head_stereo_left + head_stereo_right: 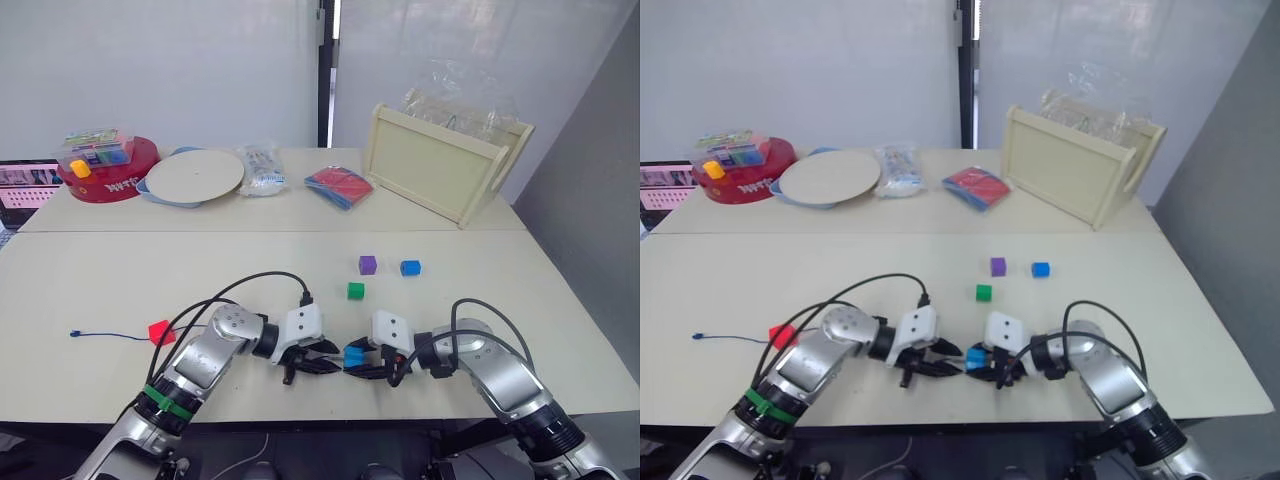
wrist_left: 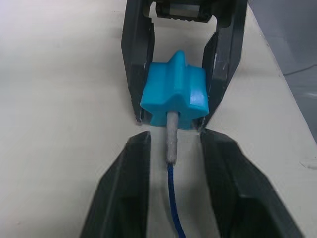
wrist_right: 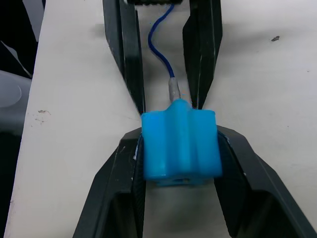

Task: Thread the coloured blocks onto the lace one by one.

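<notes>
The lace has its pale stiff tip poked into the blue block, which the right pincer has clamped between its fingers just above the worktop. The left pincer sits right next to that block with its fingers spread either side of the cord, so it isn't gripping. I reckon it needs to pinch the tip and push straight along the hole. Red block sits well off from the blue one.

Left claw parted, right claw clamped.
</notes>
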